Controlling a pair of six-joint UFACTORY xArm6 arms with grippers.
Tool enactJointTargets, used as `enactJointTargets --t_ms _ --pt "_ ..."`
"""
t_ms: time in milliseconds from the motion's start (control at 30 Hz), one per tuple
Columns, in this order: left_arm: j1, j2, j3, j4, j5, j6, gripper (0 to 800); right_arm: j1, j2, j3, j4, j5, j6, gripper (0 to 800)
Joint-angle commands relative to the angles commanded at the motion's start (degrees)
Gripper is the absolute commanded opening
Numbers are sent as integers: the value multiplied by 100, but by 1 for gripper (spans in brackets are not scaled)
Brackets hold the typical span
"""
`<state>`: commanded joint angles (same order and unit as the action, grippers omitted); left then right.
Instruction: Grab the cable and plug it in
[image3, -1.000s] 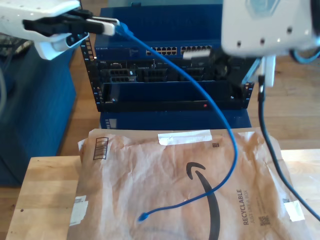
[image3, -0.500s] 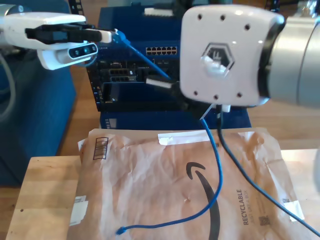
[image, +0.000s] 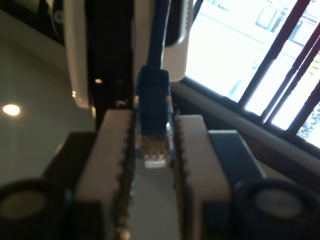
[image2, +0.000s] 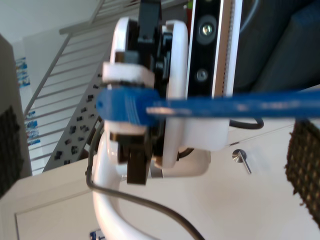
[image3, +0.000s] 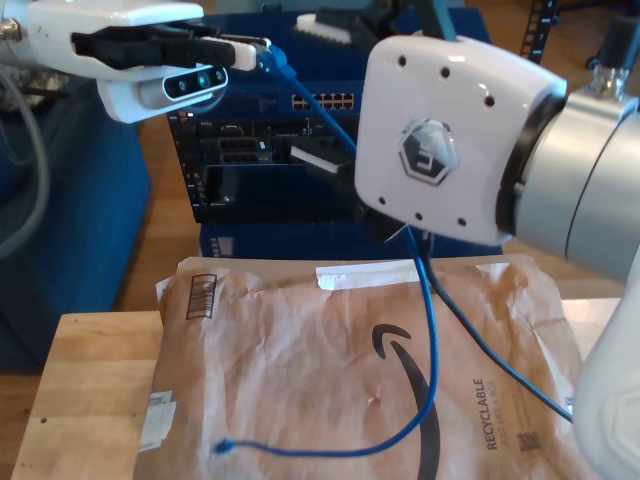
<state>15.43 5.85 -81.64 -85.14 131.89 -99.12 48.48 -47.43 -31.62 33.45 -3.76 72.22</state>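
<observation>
The arm carrying my second tool (image3: 322, 90) bulks largest, its white wrist housing close to the camera at the exterior view's right. The tool's two white fingers (image3: 318, 158) stand wide apart, one high and one low, and grip nothing. A black cable (image3: 490, 360) hangs from this arm.

A crumpled brown paper mailer (image3: 330, 370) lies on the near part of the wooden desk (image3: 90, 390). Beyond the desk's far edge stands a dark rack of network equipment (image3: 260, 160) with a row of ports.

My first tool (image3: 262, 52) reaches in from the exterior view's upper left, above the rack. Its white pads are closed snugly on one plug (image: 154, 145) of the cable (image3: 432, 330), with the plug's contacts pointing back into the tool.

From there the blue cable slopes down to the exterior view's right, passes through the gap between the second tool's fingers, and drops behind the wrist housing. It then curves over the mailer, where its free end (image3: 225, 447) hangs in the air above the part closest to the camera.

In the second wrist view the cable (image2: 240, 107) stretches across to the first tool's held plug (image2: 122, 105).
</observation>
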Motion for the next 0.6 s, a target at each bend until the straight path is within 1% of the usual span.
enactJointTargets --t_ms 100,267,400,500,600 --pt "0 0 0 0 0 -9 3 0 0 -9 -18 -9 0 730" --pt "0 0 9 9 0 -9 5 9 53 -9 -35 -9 9 683" --pt "0 0 18 18 0 -18 5 18 79 -18 -26 -9 35 621" --pt "-9 0 44 18 0 -18 5 18 79 -18 -26 -35 35 595" --pt "0 0 44 26 0 -18 6 18 79 -18 -26 -229 26 534"
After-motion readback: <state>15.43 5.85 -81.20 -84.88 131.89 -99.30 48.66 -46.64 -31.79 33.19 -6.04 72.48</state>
